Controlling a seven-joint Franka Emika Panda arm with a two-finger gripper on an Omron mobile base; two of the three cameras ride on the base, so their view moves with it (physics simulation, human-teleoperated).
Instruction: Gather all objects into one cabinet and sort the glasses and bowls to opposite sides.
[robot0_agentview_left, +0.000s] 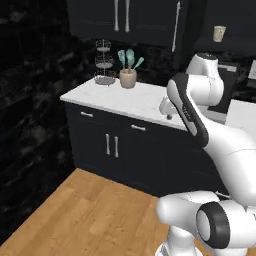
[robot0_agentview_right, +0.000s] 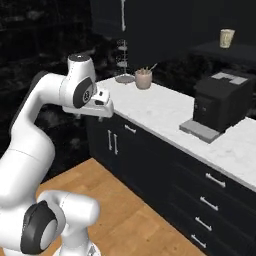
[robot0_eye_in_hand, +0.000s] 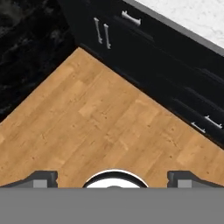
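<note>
The robot's hand (robot0_eye_in_hand: 113, 176) hangs released and empty, its two dark fingertips (robot0_eye_in_hand: 41, 177) set wide apart at the bottom of the hand view, looking down at the wooden floor (robot0_eye_in_hand: 100, 127) in front of the black drawers (robot0_eye_in_hand: 192, 109).

In the base views the white arm (robot0_agentview_right: 75, 92) is folded high beside the marble worktop (robot0_agentview_right: 165, 107). On that worktop stand a tan utensil pot (robot0_agentview_left: 128, 77), a wire tiered stand (robot0_agentview_left: 104, 65) and a black coffee machine (robot0_agentview_right: 222, 102).

One cream mug (robot0_agentview_right: 226, 37) sits on a dark shelf well beyond the arm. The black wall cabinet (robot0_agentview_left: 145, 20) is above the worktop, its door open.

The sensible move is probably to lift the hand, face the cabinet and reach for its long silver handle (robot0_agentview_left: 176, 25) squarely.

No brand or writing is readable.
</note>
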